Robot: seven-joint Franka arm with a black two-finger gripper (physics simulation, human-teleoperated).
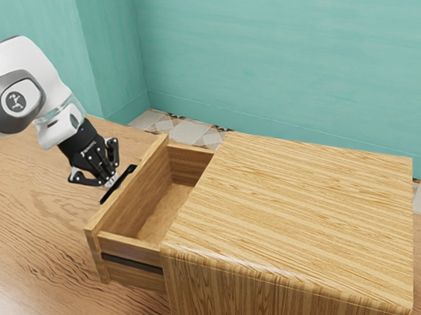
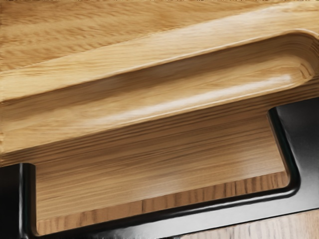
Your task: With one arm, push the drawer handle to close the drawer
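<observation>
Right now I have the pincer (image 1: 112, 180) down at the outer side of the drawer (image 1: 130, 248), its two fingertips drawn together, clenched with nothing gripped between them. They sit right at the black handle (image 1: 127, 175), near the middle of its length; whether they actually touch it, I can't tell from my screens. The arm (image 1: 41, 85) reaches in from the exterior view's left and slants down to the handle.

The drawer is open, standing well out of the wooden cabinet (image 1: 300, 204), so I can look over its front panel and see the pale floor inside and the walls around it. A dark strip (image 1: 131, 262) runs along the drawer's near outer side, leading back toward the cabinet. The handle is fixed on the front panel's outer face, on the side away from the cabinet.

Through the wrist view I get the handle up close: a long glossy bar joined to a broad black mount at each end, with wood showing through the gap. Beside it lies a long groove (image 2: 164, 94) with a rounded end, sunk in the pale wood.

The cabinet and open drawer are over the wood-grained bench (image 1: 30, 226), with patterned floor tiles (image 1: 190, 132) and a teal wall (image 1: 272, 62) behind.
</observation>
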